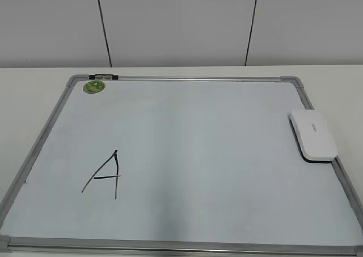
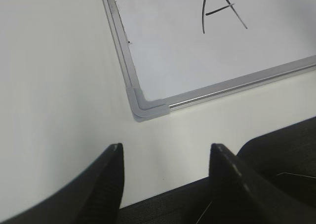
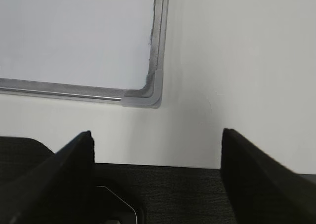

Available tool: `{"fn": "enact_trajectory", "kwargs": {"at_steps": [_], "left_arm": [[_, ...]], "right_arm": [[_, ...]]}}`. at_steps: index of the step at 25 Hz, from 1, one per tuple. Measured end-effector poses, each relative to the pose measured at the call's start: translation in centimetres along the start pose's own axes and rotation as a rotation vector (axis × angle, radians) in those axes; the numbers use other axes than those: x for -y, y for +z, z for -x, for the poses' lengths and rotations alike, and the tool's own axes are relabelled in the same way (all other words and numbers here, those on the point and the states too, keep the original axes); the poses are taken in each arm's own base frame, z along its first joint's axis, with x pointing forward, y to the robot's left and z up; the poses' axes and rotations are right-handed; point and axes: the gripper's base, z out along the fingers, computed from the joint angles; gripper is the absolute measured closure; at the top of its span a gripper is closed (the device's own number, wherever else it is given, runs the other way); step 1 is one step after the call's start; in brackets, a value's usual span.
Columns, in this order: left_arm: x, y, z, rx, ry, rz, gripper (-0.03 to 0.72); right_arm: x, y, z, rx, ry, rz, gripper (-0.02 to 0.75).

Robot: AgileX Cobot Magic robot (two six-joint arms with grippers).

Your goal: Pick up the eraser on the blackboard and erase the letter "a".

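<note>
The blackboard (image 1: 198,138) lies flat on the pale table. The white eraser (image 1: 313,134) rests on the board at its right edge. The only mark I see is a large angular capital "A" (image 1: 106,175) at the lower left; no small lowercase "a" shows. My left gripper (image 2: 167,147) is open and empty over the table, near the board's corner cap (image 2: 145,108); the capital "A" (image 2: 219,9) lies beyond. My right gripper (image 3: 157,132) is open and empty near another corner cap (image 3: 148,96). Neither gripper shows in the exterior view.
A round green sticker (image 1: 94,87) and a small dark clip (image 1: 104,76) sit at the board's far left corner. A white wall with dark seams stands behind the table. A dark surface (image 3: 163,194) lies under both grippers at the table's near edge.
</note>
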Motion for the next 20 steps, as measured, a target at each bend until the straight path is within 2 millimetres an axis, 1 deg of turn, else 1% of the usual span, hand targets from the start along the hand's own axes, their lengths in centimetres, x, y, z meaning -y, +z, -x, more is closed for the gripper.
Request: {"fn": "enact_trajectory", "kwargs": {"at_steps": [13,20], "left_arm": [[-0.01,0.0,0.0,0.001,0.001,0.001,0.281],[-0.28,-0.54,-0.34,0.041,-0.056,0.058,0.281]], "right_arm": [[0.0,-0.02,0.0,0.004,0.0,0.0,0.148],[0.09,-0.97,-0.72,0.085,0.029,-0.023,0.148]]}}
